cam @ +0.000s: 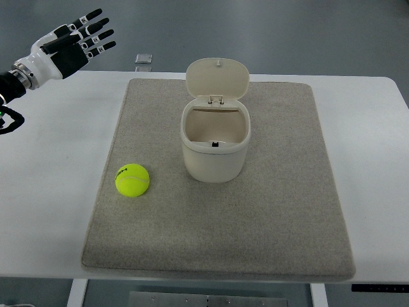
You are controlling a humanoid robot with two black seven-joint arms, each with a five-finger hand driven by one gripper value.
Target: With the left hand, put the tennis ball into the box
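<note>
A yellow-green tennis ball point(132, 180) lies on the left part of a grey mat point(268, 217). To its right stands a cream box point(215, 146) with its hinged lid point(217, 78) flipped up and its inside empty. My left hand point(80, 39) hovers over the table's far left corner, well above and left of the ball, its black fingers point(96, 32) stretched out straight and holding nothing. No right arm shows.
The mat lies on a white table point(57, 185) whose front edge runs along the bottom of the picture. A small grey object point(144, 59) sits just beyond the table's far edge. A black cable loop point(9, 121) shows at the left edge.
</note>
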